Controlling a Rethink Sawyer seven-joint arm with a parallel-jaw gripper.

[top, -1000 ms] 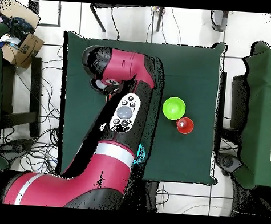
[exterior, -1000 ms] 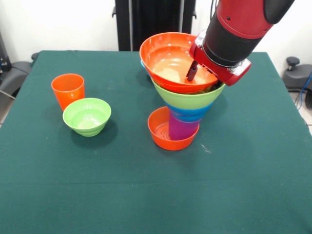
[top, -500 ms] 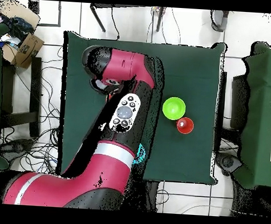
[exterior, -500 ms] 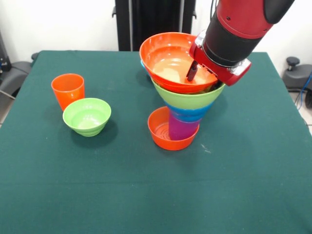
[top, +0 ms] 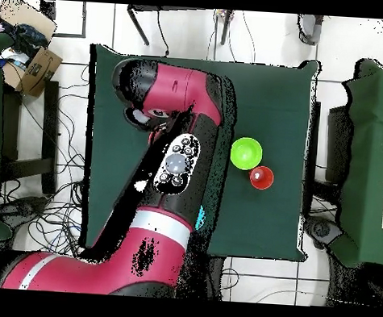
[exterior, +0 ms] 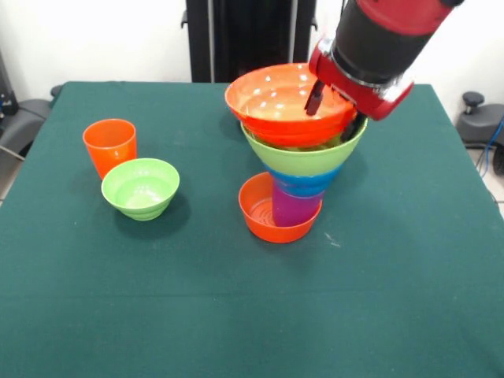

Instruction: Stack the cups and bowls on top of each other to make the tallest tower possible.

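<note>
The tower stands at mid-table in the front view: a small orange bowl (exterior: 264,214) at the base, a purple cup (exterior: 294,209) in it, then a blue bowl (exterior: 309,183) and a large lime green bowl (exterior: 303,159). Just above these a large orange bowl (exterior: 277,106) sits nearly level, with my gripper (exterior: 332,115) open at its right rim, one finger (exterior: 313,99) inside. An orange cup (exterior: 109,145) (top: 262,178) and a small lime green bowl (exterior: 140,187) (top: 246,153) stand apart to the left. In the overhead view my arm (top: 174,160) hides the tower.
The dark green table (exterior: 236,315) (top: 279,98) carries everything. A black stand (exterior: 250,35) rises behind its far edge. Chairs and cables surround the table in the overhead view, with cardboard boxes (top: 31,54) at the upper left.
My gripper has risen; the large orange bowl, tilted before, now sits almost level above the lime green bowl. The cup and small bowl have not moved.
</note>
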